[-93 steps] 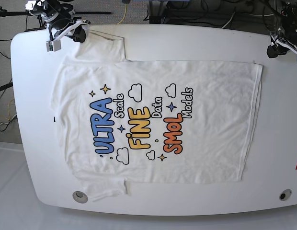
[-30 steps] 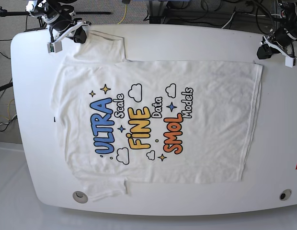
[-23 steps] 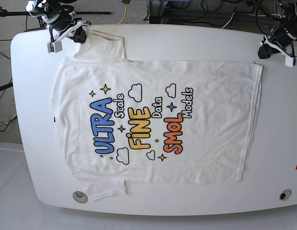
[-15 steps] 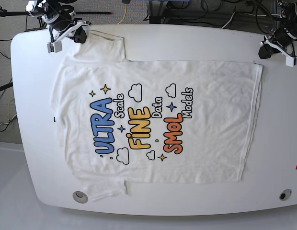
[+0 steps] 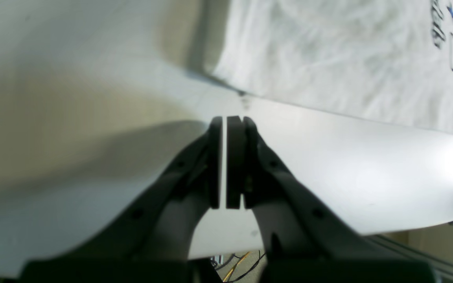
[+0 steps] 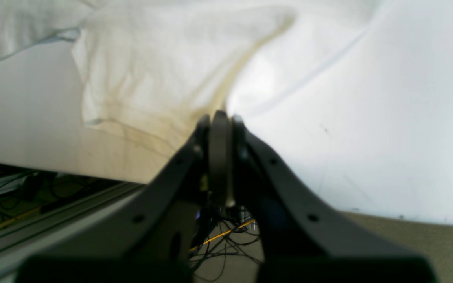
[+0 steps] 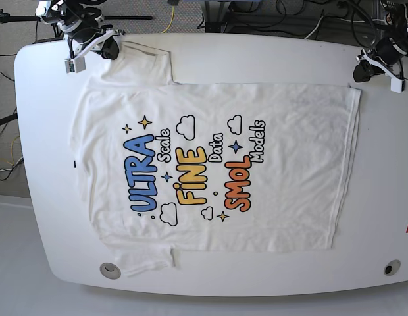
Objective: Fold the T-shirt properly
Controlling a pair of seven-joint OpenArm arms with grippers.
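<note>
Across the white table (image 7: pixel 388 164) I see the T-shirt (image 7: pixel 217 168) spread flat, print up. My right gripper (image 6: pixel 219 122) pinches its far-left sleeve; my left gripper (image 5: pixel 226 118) hovers nearly closed, empty, by the far-right hem corner. Lifting one-sided risks skewing the cloth.

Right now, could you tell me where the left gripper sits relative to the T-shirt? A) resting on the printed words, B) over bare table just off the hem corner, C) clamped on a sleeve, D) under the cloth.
B: the left gripper sits over bare table, beside the T-shirt hem corner, with nothing between its nearly closed jaws.
</note>
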